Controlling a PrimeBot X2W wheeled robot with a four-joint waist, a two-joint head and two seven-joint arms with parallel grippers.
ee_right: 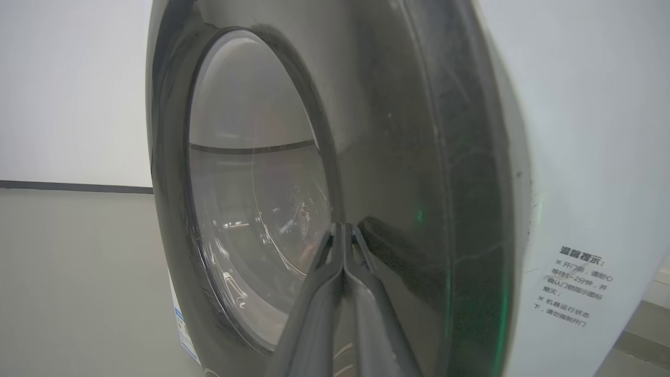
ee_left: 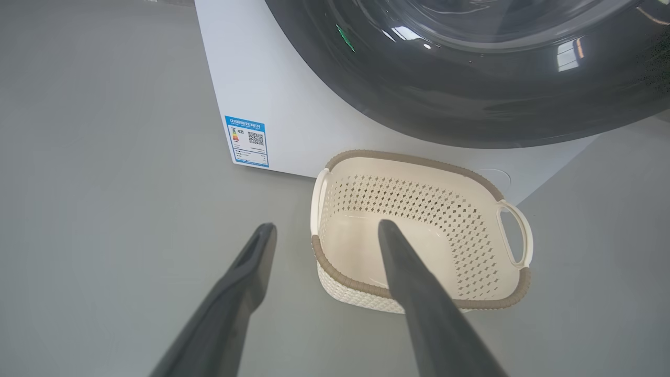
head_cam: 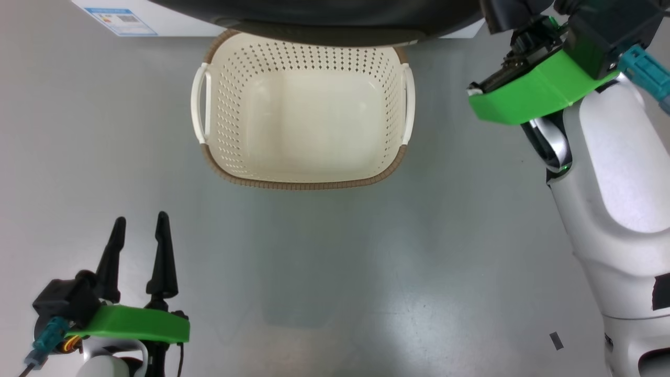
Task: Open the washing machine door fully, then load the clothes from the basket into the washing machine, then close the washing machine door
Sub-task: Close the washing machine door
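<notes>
Right gripper [ee_right: 343,230]: fingers pressed together, nothing between them. It points at the washing machine door [ee_right: 408,157], tips at centre frame on the black ring, just right of the glass window. I can't confirm contact. Left gripper [head_cam: 141,219] is spread wide at lower left of my head view, well apart from the basket [head_cam: 309,184] at top centre.

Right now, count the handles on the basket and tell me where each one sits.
2. In the head view, the left handle is on the basket's left side and the right handle is on the opposite side. No others seem hidden.
</notes>
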